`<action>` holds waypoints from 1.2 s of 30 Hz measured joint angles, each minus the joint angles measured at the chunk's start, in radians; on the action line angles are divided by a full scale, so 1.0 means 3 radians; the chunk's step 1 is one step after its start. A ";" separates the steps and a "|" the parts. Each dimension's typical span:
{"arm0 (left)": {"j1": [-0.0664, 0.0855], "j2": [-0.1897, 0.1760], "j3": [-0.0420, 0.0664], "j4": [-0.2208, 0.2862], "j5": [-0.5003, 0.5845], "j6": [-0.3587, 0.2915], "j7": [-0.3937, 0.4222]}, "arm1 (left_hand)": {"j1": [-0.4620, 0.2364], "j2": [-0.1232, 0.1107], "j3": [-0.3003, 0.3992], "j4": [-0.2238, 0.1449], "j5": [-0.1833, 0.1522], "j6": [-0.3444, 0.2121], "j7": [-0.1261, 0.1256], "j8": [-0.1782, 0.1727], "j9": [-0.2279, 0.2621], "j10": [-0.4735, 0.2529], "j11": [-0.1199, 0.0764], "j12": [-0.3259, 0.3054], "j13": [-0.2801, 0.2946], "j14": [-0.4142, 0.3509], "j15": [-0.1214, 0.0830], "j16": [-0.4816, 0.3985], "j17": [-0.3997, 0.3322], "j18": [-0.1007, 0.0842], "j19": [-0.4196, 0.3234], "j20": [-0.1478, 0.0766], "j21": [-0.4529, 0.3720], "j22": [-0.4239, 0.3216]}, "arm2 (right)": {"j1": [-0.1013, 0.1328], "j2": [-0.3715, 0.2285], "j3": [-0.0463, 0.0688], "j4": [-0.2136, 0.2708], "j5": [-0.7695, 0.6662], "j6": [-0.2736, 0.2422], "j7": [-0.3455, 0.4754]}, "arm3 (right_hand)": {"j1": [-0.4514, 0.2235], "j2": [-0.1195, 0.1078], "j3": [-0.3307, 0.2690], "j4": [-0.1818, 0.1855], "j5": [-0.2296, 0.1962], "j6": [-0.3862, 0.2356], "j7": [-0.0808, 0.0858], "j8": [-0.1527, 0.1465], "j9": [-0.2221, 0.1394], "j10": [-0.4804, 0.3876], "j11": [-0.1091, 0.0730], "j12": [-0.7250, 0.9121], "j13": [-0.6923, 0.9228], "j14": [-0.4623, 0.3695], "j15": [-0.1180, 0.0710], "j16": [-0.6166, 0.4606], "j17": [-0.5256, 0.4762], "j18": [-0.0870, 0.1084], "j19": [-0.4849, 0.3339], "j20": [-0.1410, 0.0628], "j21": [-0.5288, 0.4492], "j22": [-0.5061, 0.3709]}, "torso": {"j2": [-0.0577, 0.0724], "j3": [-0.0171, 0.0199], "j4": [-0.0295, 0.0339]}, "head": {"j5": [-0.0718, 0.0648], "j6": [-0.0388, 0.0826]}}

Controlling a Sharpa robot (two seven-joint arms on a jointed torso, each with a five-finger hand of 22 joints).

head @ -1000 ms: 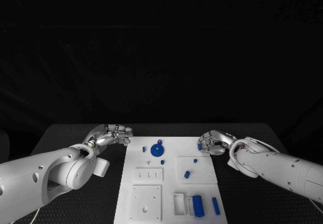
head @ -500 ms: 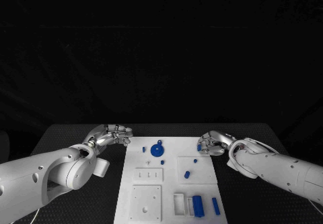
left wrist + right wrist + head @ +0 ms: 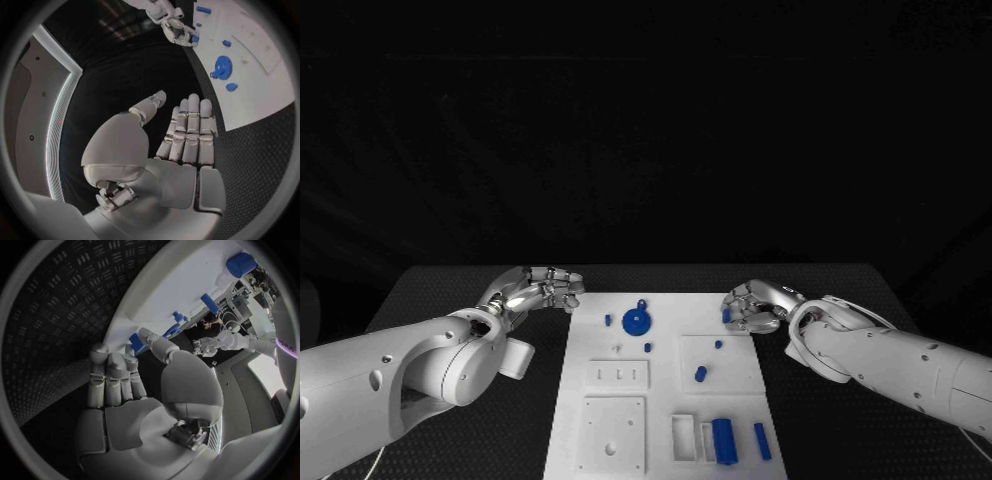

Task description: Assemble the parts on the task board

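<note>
Over the last second my right hand (image 3: 756,307) has crept slightly inward over the board's (image 3: 661,400) far right edge; I judge a pickup is just beginning. Its fingers curl around a small blue part (image 3: 137,341) there, touching it, but I cannot tell whether they grip it. My left hand (image 3: 542,289) has not moved: flat, fingers together, empty, just beside the board's far left corner. The gear (image 3: 636,321) lies untouched.

right hand (image 3: 759,306) hiding blue part (image 3: 728,314), grip unclear
</note>
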 measured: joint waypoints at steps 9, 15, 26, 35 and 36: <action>0.0000 -0.0006 0.0000 0.0001 0.0000 0.0000 -0.0002 | 0.0000 0.0000 0.0000 0.0000 0.0000 0.0000 0.0000 0.0000 0.0000 0.0000 0.0000 0.0000 0.0000 0.0000 0.0000 0.0000 0.0003 -0.0004 0.0000 0.0000 0.0000 0.0000 | -0.0007 0.0003 0.0002 0.0008 0.0000 -0.0018 -0.0006 | -0.0037 -0.0037 -0.0083 -0.0019 0.0100 -0.0015 0.0005 -0.0002 -0.0006 -0.0012 0.0012 0.0000 0.0000 -0.0012 0.0011 0.0000 0.0008 -0.0001 -0.0006 0.0006 0.0000 0.0000 | 0.0000 -0.0002 0.0000 | -0.0004 -0.0004; 0.0000 -0.0009 0.0000 0.0004 0.0000 0.0000 -0.0002 | 0.0000 0.0000 0.0000 0.0000 0.0000 0.0000 0.0000 0.0000 0.0001 0.0000 0.0000 0.0000 0.0000 0.0000 0.0000 0.0000 0.0006 0.0008 0.0000 0.0000 0.0000 0.0000 | -0.0012 0.0006 0.0002 0.0011 0.0000 -0.0037 -0.0014 | -0.0053 -0.0020 -0.0119 -0.0008 0.0114 -0.0018 0.0006 -0.0002 -0.0003 -0.0012 0.0012 0.0000 0.0000 -0.0012 0.0011 0.0000 0.0012 -0.0001 -0.0006 0.0006 0.0000 0.0000 | 0.0000 -0.0003 0.0000 | -0.0005 -0.0008; 0.0000 -0.0012 0.0000 0.0007 -0.0001 0.0002 -0.0005 | 0.0000 0.0000 0.0000 0.0000 0.0000 0.0000 0.0000 0.0000 0.0002 0.0000 0.0000 0.0000 0.0000 0.0000 0.0000 0.0000 0.0006 0.0029 -0.0012 0.0012 0.0000 0.0002 | -0.0017 0.0022 0.0003 0.0003 -0.0054 -0.0080 -0.0037 | -0.0052 0.0081 -0.0017 0.0111 -0.0133 0.0214 -0.0113 0.0153 0.0066 0.0071 -0.0075 0.0000 -0.0033 0.0041 -0.0058 0.0000 0.0027 -0.0001 0.0021 -0.0006 0.0000 0.0000 | 0.0000 -0.0003 0.0001 | -0.0009 -0.0005; 0.0000 -0.0015 0.0000 0.0007 -0.0001 0.0003 -0.0008 | 0.0000 0.0000 0.0000 0.0000 0.0000 0.0000 0.0000 0.0000 0.0002 0.0000 0.0000 0.0000 0.0000 0.0000 0.0000 0.0000 0.0009 0.0027 -0.0012 0.0012 0.0000 0.0002 | -0.0022 0.0026 0.0005 0.0000 -0.0091 -0.0103 -0.0042 | -0.0030 0.0102 0.0211 0.0180 -0.0408 0.0276 -0.0155 0.0152 0.0070 0.0088 -0.0107 0.0000 -0.0041 0.0048 -0.0085 0.0000 0.0036 0.0002 0.0026 -0.0002 0.0000 0.0000 | 0.0000 -0.0002 0.0001 | -0.0005 -0.0005; 0.0000 -0.0015 0.0000 0.0008 -0.0001 0.0004 -0.0008 | 0.0000 0.0000 0.0000 0.0000 0.0000 0.0000 0.0000 0.0000 0.0002 0.0000 0.0000 0.0000 0.0000 0.0000 0.0000 0.0000 0.0009 0.0027 -0.0012 0.0012 0.0000 0.0002 | -0.0022 0.0026 0.0005 0.0000 -0.0093 -0.0104 -0.0042 | -0.0022 0.0109 0.0232 0.0179 -0.0431 0.0283 -0.0161 0.0153 0.0070 0.0093 -0.0111 0.0000 -0.0041 0.0048 -0.0085 0.0000 0.0039 0.0003 0.0026 -0.0002 0.0000 0.0000 | 0.0000 -0.0002 0.0001 | -0.0005 -0.0005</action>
